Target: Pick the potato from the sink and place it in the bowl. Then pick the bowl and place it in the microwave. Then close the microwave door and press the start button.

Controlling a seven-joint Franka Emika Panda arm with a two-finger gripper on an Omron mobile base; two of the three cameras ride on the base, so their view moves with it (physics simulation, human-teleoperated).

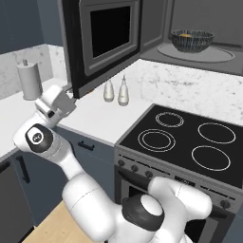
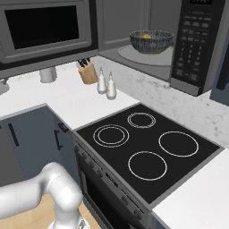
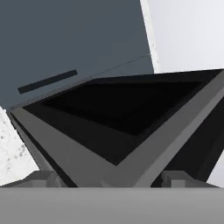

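Even, soft rendered light all round me, with no hard shadows and no glare. The microwave door (image 1: 107, 42) window reads flat black. The countertop (image 1: 90, 116) is bright white, nearly washed out. From my end effector camera the door frame looms close, edges slightly soft and blocky.
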